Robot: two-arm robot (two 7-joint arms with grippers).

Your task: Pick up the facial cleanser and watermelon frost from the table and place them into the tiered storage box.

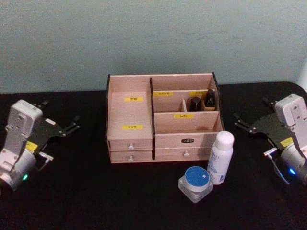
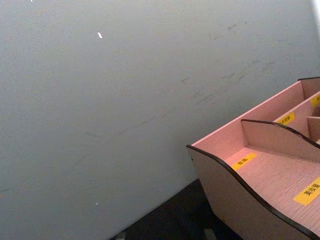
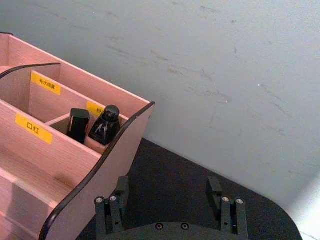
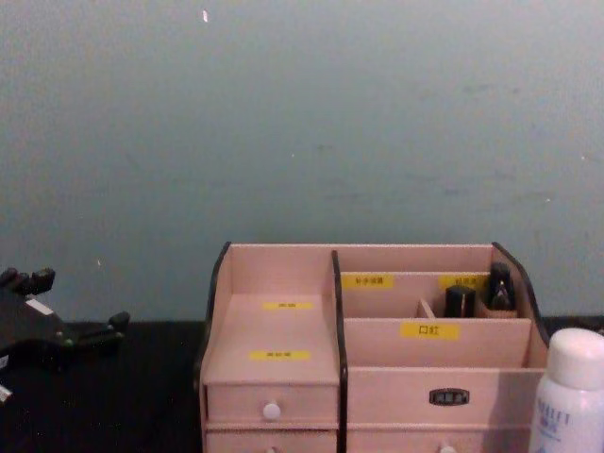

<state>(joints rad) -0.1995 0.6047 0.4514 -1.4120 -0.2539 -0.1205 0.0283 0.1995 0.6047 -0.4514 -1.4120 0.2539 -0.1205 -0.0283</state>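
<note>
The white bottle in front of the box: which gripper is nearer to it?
Right. The right gripper is to the right of the white bottle, slightly farther back; the left gripper is far off, past the left side of the box.

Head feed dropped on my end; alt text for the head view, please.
A pink tiered storage box stands centre frame, a white bottle and blue-lidded jar just before its right drawers. The left hand and right hand are open at either side.

A yellow label point(image 3: 33, 129) on the tiered storage box point(image 3: 75, 162) reads "口红"; other labels are illegible
</note>
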